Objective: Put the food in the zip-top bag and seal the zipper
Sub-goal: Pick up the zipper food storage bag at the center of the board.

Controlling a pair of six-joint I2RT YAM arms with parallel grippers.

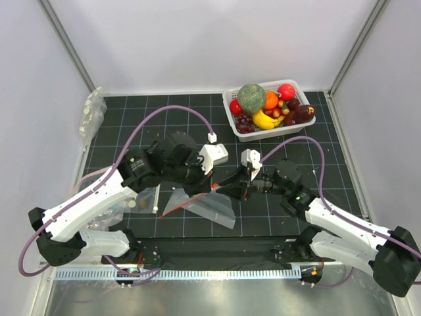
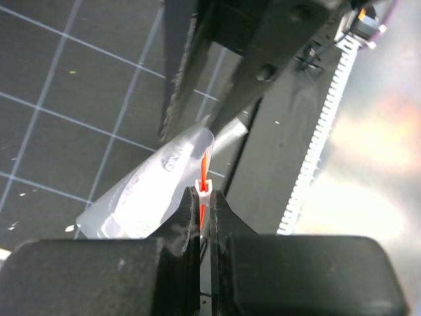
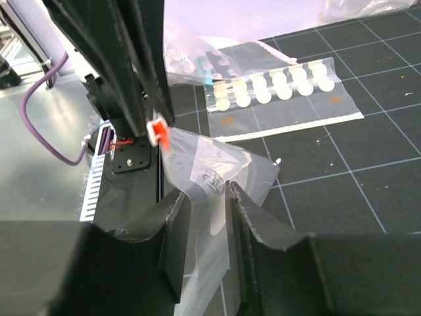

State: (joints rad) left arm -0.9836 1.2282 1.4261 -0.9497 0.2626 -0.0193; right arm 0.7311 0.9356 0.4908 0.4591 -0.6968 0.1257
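Fingers of the left arm [image 2: 204,197] pinch the zipper [image 2: 204,172] of the zip-top bag [image 1: 205,205]. Right arm's fingers [image 3: 209,217] are closing on the bag's clear film between them.

The whole tabletop [image 1: 164,108] is seen from above and behind the arm bases in the top external view. Each wrist view is taken close, looking past its own end effector. The zip-top bag [image 1: 209,205] [image 2: 141,194] [image 3: 210,174] is shared by all three views.
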